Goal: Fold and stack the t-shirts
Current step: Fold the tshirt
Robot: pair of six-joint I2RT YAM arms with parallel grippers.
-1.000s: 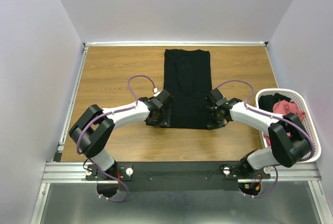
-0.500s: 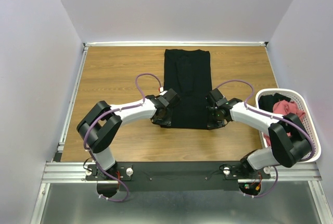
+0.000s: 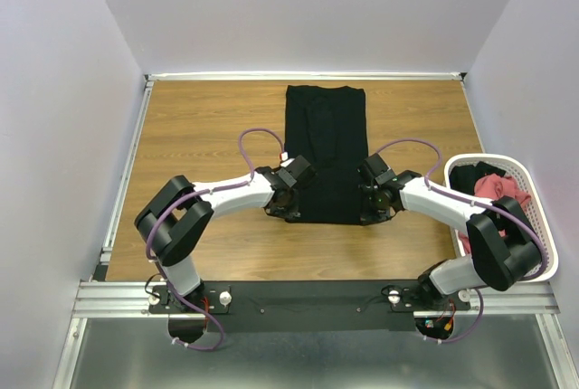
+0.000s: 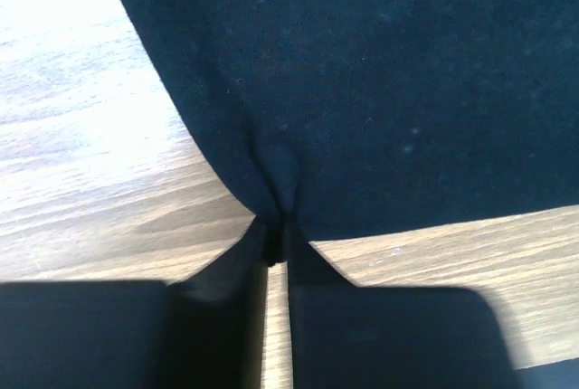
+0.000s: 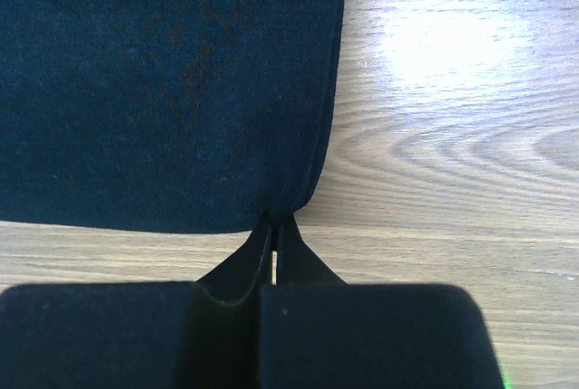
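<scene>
Table (image 3: 199, 127): wood-grain top, walled by pale panels on the left, the far side and the right.
Left arm (image 3: 226, 194): reaches from its base at the near left, rightward over the wood, to the near-left corner of the cloth; a purple cable loops above it.
Left gripper (image 4: 276, 226): down at table level, its fingers (image 4: 244, 258) pressed together on a small pucker of black cloth at the curved near-left edge; the fabric bunches into a little ridge just above the tips.
Black t-shirt (image 3: 326, 149): lies flat in the middle of the table as a long narrow strip running from the far edge toward the arms, with both long sides folded in; its near end sits between the two grippers.
Right gripper (image 5: 274, 224): low on the wood at the near-right corner of the strip, tips closed tight with only a hairline slit between them, nipping the rounded corner of the folded edge.
Right arm (image 3: 443, 203): stretches from the near right leftward to that corner.
White mesh basket (image 3: 543, 226): stands at the right edge of the table, beside the right arm's elbow.
Salmon-red t-shirts (image 3: 496, 187): crumpled inside the basket, next to some dark cloth.
</scene>
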